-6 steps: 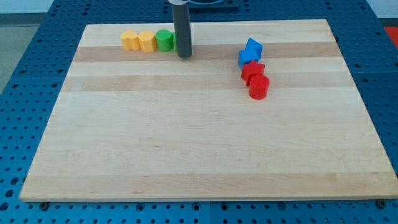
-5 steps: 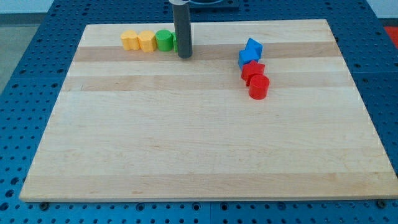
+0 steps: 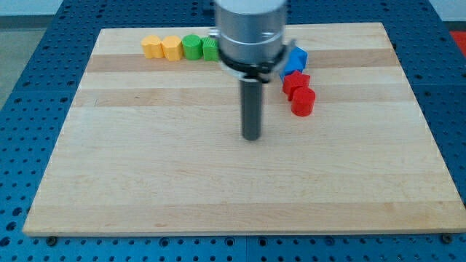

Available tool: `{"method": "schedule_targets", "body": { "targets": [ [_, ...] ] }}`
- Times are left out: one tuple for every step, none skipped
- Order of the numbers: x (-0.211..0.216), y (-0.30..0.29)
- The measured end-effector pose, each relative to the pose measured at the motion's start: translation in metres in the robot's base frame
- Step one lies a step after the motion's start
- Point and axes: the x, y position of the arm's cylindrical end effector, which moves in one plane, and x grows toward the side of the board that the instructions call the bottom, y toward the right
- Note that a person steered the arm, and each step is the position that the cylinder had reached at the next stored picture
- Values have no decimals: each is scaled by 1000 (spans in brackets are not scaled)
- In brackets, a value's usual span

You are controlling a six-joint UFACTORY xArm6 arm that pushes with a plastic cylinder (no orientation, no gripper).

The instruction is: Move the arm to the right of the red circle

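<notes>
The red circle (image 3: 303, 102) is a short red cylinder on the wooden board (image 3: 145, 175), right of centre. A second red block (image 3: 295, 82) touches it just above, and two blue blocks (image 3: 293, 60) sit above that, partly hidden by the arm. My tip (image 3: 251, 137) rests on the board to the left of the red circle and a little lower in the view, well apart from it.
Along the board's top edge stands a row of two yellow blocks (image 3: 162, 47) and two green blocks (image 3: 199, 48); the arm's body hides the right end of the row. Blue perforated table (image 3: 29, 73) surrounds the board.
My tip has moved from beside the green blocks at the top down and to the right, toward the board's middle. The second green block now shows. No block has moved.
</notes>
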Motion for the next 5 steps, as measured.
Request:
{"method": "schedule_targets", "body": {
  "targets": [
    [0,71],
    [-4,132],
    [-27,143],
    [-34,140],
    [-41,135]
  ]
}}
